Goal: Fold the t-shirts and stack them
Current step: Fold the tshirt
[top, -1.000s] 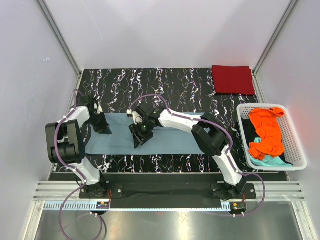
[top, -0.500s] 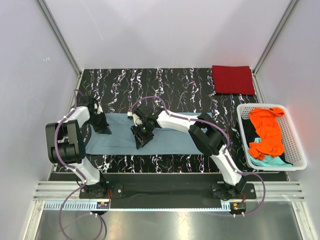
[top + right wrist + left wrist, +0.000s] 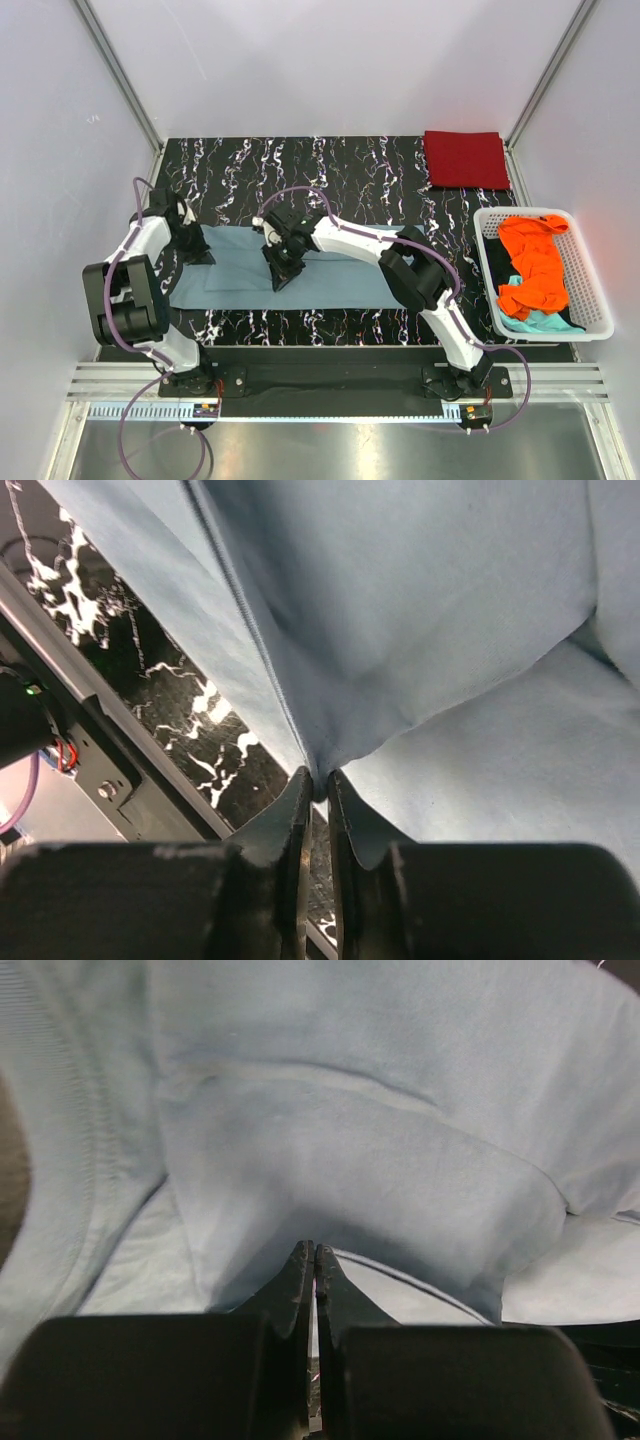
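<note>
— What is held?
— The blue shirt (image 3: 340, 282), spread across the table (image 3: 300, 165), is clamped at its left end by the left gripper (image 3: 314, 1260) and at a hem nearer the middle by the right gripper (image 3: 318, 785).
— What is left?
— Its folding is unfinished. The orange shirt (image 3: 535, 265) and the teal shirt (image 3: 540, 322) are heaped in the basket (image 3: 590, 285). Only the red shirt (image 3: 465, 158) is laid folded, far right.

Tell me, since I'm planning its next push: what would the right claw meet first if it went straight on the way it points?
The grey-blue shirt: the right claw pinches a fold of it, with more cloth directly ahead.
</note>
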Controlling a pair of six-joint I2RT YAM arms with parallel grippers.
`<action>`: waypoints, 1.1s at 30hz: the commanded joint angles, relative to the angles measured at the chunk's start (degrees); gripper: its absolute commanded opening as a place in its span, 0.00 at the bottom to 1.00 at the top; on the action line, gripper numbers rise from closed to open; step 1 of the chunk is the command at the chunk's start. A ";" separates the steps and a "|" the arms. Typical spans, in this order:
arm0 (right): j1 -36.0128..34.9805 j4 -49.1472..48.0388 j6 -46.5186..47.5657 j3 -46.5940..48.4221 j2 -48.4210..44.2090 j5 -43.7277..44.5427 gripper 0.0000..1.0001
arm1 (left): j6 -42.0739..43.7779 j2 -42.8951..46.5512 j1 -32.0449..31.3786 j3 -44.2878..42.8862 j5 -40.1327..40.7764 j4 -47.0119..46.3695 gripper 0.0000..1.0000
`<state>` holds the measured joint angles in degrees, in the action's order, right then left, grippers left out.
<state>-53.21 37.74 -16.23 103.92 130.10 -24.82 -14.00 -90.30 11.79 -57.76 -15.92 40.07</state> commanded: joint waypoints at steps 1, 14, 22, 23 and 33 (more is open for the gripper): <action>-0.75 2.68 0.40 4.18 -0.03 1.52 0.16 | -0.50 3.11 1.57 0.36 0.89 -0.09 0.00; 0.47 9.02 3.57 15.78 5.86 4.87 0.15 | -1.29 2.50 3.06 -0.95 1.33 0.18 0.00; 2.85 12.79 4.45 23.33 10.43 5.75 0.15 | -1.47 1.45 3.06 -1.66 2.03 0.18 0.00; 3.02 13.06 4.71 23.69 10.52 5.92 0.15 | -1.47 1.36 3.15 -1.74 2.04 0.18 0.00; 4.69 14.47 5.15 27.65 12.80 3.46 0.16 | -2.17 -0.49 3.33 -2.27 2.91 0.00 0.00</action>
<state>-48.95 50.89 -12.36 128.35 141.67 -20.40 -15.46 -90.11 14.70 -57.69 -14.39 40.86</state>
